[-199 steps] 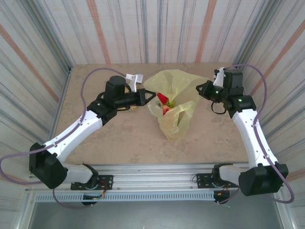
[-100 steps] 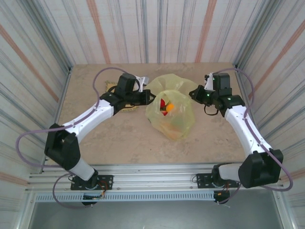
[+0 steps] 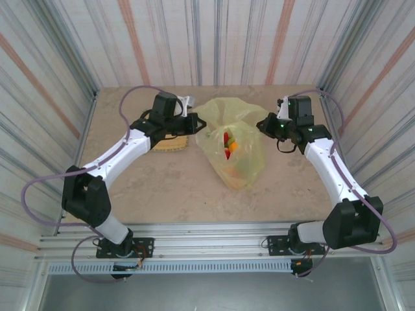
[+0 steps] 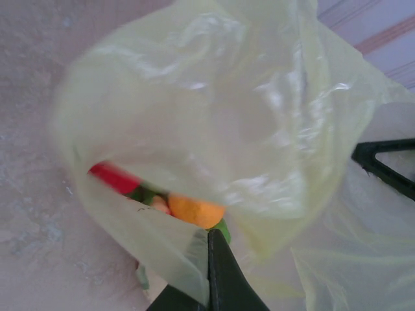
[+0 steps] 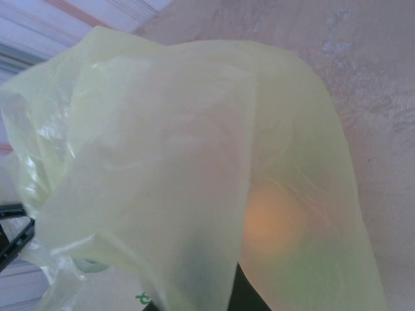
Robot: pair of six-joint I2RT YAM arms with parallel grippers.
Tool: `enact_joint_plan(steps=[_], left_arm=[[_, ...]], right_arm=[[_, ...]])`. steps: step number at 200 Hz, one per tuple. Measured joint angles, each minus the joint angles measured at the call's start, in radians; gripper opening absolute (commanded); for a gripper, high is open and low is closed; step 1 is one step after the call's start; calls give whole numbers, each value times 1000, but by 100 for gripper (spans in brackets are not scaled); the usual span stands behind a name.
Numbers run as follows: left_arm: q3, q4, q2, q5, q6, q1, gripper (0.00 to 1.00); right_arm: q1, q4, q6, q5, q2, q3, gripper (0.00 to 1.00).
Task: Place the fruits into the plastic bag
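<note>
The pale yellow-green plastic bag (image 3: 235, 139) stands mid-table, held up from both sides. My left gripper (image 3: 200, 123) is shut on the bag's left rim, and in the left wrist view its dark fingers (image 4: 224, 275) pinch a fold of the bag (image 4: 259, 110). My right gripper (image 3: 262, 125) is shut on the bag's right rim, its jaws draped in plastic (image 5: 162, 162). Inside sit the fruits (image 3: 231, 149): a red one (image 4: 113, 177), an orange one (image 4: 194, 210), green beneath. An orange fruit (image 5: 272, 220) glows through the film.
The yellow-tan woven mat (image 3: 170, 142) lies on the table (image 3: 162, 188) under the left arm, left of the bag. Striped walls close in on three sides. Bare tabletop lies in front of the bag.
Both grippers have kept hold of the bag's rim and lowered it. The left arm swung toward the back. The bag's mouth now stands lower and narrower around the fruits.
</note>
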Motion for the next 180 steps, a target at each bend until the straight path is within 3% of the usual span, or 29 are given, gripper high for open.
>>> enact_joint_plan(steps=[48, 88, 133, 180], left_arm=[[2, 1, 8, 13, 4, 4, 9], [2, 0, 36, 20, 12, 4, 29], [6, -7, 34, 26, 31, 7, 55], [6, -65, -36, -18, 78, 19, 73]], right_arm=[[0, 18, 18, -7, -5, 0, 0], [0, 17, 18, -11, 23, 0, 6], [-23, -4, 16, -32, 19, 12, 33], [-47, -32, 14, -39, -36, 63, 62]])
